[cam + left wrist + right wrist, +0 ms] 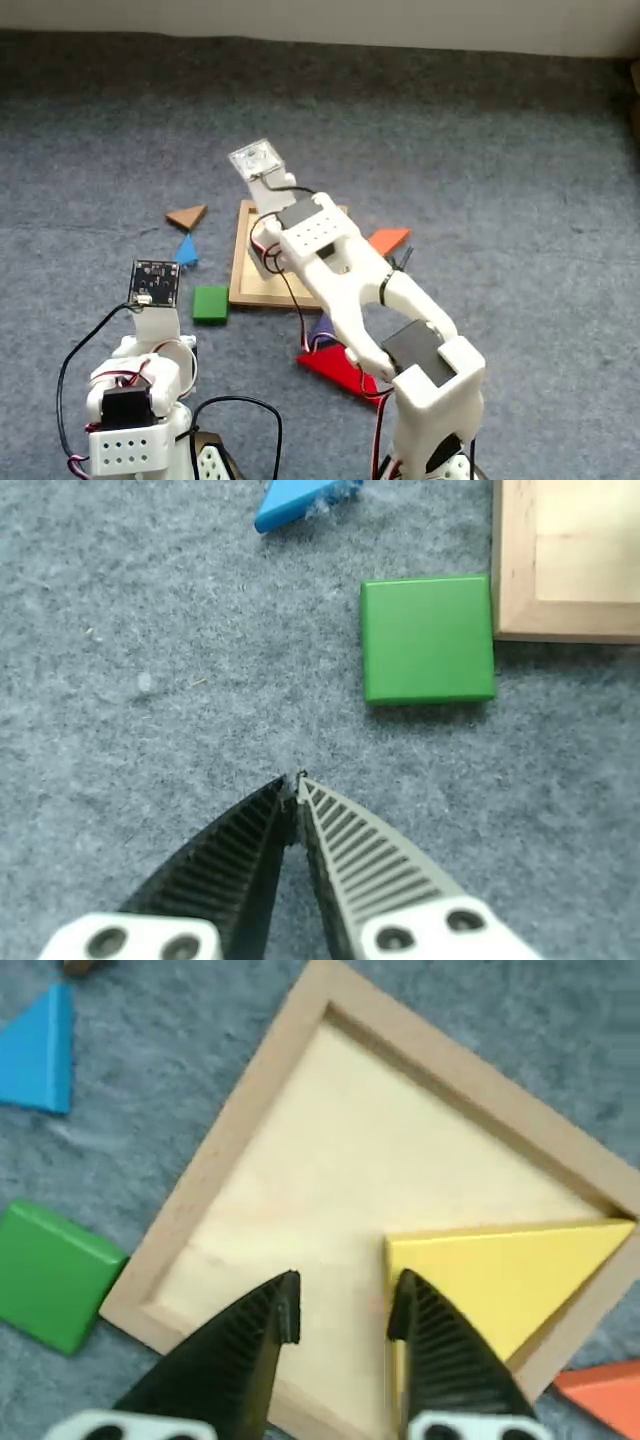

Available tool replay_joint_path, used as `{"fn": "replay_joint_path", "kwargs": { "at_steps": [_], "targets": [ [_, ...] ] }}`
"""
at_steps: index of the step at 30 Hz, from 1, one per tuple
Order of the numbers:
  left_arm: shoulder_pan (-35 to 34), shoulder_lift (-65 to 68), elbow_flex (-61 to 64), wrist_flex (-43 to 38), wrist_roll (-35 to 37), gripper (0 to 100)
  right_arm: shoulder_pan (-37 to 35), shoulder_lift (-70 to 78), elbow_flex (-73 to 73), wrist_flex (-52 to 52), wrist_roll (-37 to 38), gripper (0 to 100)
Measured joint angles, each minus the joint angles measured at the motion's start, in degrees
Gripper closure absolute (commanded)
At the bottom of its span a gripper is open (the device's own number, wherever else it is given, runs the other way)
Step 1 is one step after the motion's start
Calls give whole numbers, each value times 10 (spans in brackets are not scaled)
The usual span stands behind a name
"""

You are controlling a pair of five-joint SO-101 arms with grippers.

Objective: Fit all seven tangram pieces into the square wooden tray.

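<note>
The square wooden tray lies mid-table, and my right arm stretches over it. A yellow triangle lies flat inside the tray, in one corner. My right gripper hovers open above the tray floor beside that triangle, holding nothing. A green square sits on the carpet just off the tray's near left corner. My left gripper is shut and empty, low over the carpet a little short of the green square. A blue triangle and a brown triangle lie left of the tray.
An orange piece lies right of the tray. A large red triangle and a purple piece sit near the right arm's base, partly under it. Grey carpet covers the table, with open room at far left and far right.
</note>
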State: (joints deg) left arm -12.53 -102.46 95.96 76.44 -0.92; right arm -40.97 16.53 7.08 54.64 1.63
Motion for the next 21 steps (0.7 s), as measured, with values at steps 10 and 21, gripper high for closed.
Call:
{"fn": "replay_joint_path", "kwargs": {
  "at_steps": [10, 21],
  "targets": [
    [0, 0, 0, 0, 0, 976, -1, 0, 0, -32, 25, 985],
    [0, 0, 0, 0, 0, 976, 48, 45, 0, -18, 26, 985]
  ]
}}
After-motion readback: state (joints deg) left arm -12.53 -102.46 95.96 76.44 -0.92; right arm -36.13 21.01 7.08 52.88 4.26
